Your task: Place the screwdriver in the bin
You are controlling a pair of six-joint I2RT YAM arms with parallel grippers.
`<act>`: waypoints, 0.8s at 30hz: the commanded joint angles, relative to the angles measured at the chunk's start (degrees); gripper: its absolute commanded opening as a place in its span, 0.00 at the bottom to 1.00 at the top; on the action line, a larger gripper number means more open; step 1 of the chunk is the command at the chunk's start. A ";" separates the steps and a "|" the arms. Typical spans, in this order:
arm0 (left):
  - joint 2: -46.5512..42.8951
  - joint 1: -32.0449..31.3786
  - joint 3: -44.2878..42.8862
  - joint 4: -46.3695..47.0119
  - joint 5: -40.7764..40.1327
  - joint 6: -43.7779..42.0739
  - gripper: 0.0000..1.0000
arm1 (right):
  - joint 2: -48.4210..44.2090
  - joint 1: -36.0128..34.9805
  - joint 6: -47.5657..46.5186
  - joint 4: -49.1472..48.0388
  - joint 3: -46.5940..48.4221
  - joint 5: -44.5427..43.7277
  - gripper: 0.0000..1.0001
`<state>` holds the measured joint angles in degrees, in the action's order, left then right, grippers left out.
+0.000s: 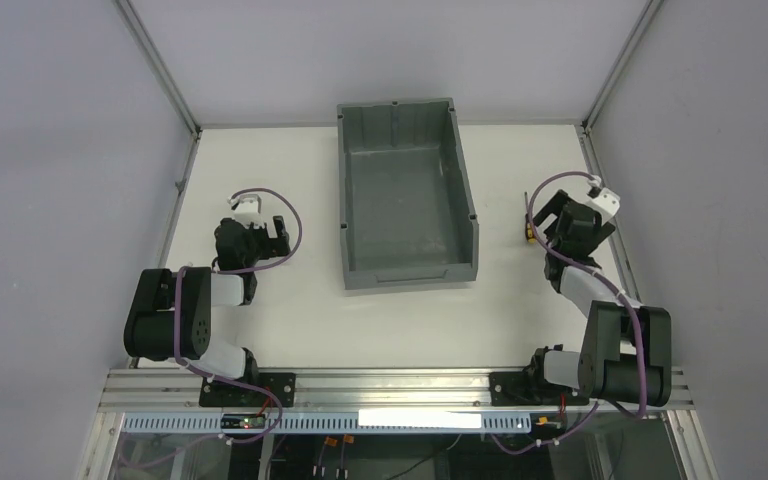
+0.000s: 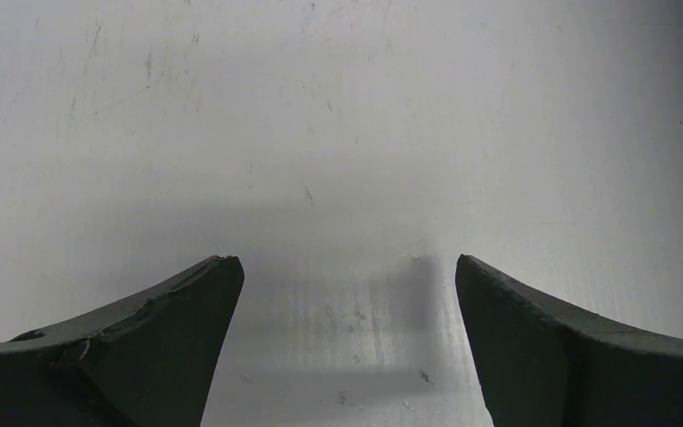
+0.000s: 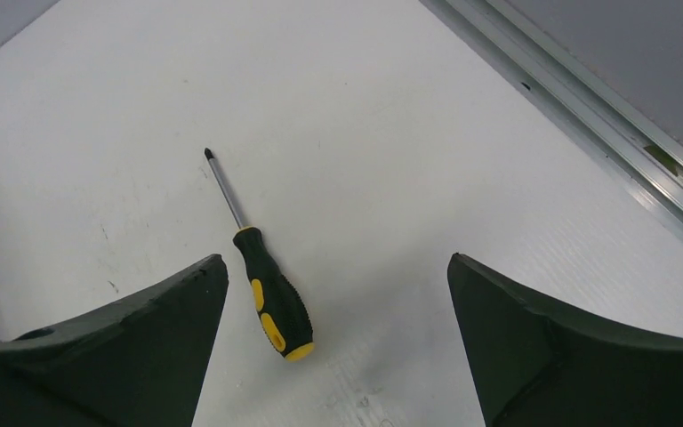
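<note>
1. Counted: one screwdriver (image 3: 251, 253), one bin (image 1: 410, 273), one white table (image 1: 290, 320), and two arms, each ending in one gripper.
2. The screwdriver lies flat on the table to the right of the bin, outside it and apart from its wall. The bin stands at the middle of the table, toward the far edge.
3. The right gripper (image 3: 336, 258) is spread wide above the screwdriver. In the right wrist view the handle lies between the two fingers, nearer the left one and touching neither. The shaft points away from the camera.
4. The left gripper (image 2: 347, 267) is also spread wide, holding nothing, over bare scuffed table left of the bin.
5. Hard to see: from above, the screwdriver (image 1: 529, 225) is only a thin dark line and a yellow speck beside the right gripper (image 1: 558, 215). Both wrist views cut off the finger bases.
</note>
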<state>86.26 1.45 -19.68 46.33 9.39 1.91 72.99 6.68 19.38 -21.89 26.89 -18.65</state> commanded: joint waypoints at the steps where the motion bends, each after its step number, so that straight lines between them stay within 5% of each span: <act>1: -0.04 -0.46 -1.15 1.84 0.65 -0.68 0.99 | -1.04 0.23 -0.52 13.80 10.92 3.38 0.98; 5: -0.04 -0.49 -1.10 1.86 0.63 -0.73 0.99 | 1.92 0.21 -6.70 33.49 23.20 17.18 0.98; 11: -0.04 -0.49 -1.14 1.81 0.63 -0.72 0.99 | 18.84 0.09 -6.37 69.40 49.55 17.27 0.85; 24: -0.04 -0.48 -1.14 1.83 0.65 -0.70 0.99 | 43.10 -2.07 -12.81 77.90 67.93 14.44 0.65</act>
<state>86.26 1.45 -19.68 46.33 9.39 1.91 113.97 5.61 9.08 52.66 90.43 -3.22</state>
